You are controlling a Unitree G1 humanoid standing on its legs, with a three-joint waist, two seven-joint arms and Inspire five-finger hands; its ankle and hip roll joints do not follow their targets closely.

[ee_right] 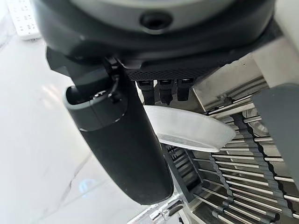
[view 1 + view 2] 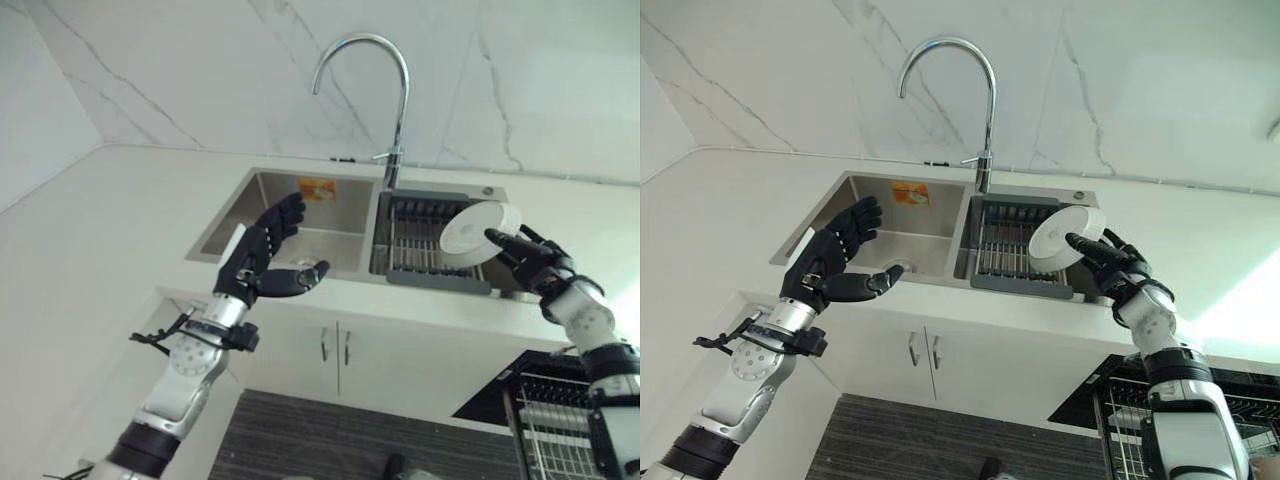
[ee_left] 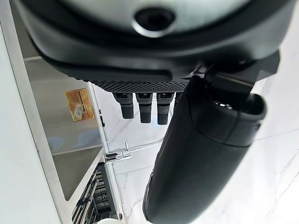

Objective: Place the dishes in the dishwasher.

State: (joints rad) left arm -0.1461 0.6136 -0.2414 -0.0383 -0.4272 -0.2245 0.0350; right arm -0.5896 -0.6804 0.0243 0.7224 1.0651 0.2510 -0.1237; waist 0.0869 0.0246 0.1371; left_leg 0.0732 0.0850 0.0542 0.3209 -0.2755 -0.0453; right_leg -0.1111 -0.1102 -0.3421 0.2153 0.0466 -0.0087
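A round white dish [image 2: 470, 232] hangs tilted on edge over the dark drying rack [image 2: 420, 250] in the right basin of the steel sink [image 2: 285, 205]. My right hand [image 2: 535, 262] is open around it, with the thumb across its face and the fingers behind its rim; the right wrist view shows the dish [image 1: 187, 128] between the thumb [image 1: 121, 140] and the fingers. My left hand [image 2: 262, 255] hovers open over the front edge of the left basin, holding nothing. The dishwasher's pulled-out rack [image 2: 560, 430] shows at the lower right, below the counter.
A tall curved faucet [image 2: 400, 100] rises behind the sink, between the basins. An orange sticker [image 2: 317, 188] sits on the left basin's back wall. White counter [image 2: 110, 230] spreads to the left. Cabinet doors with handles [image 2: 335, 345] lie under the sink.
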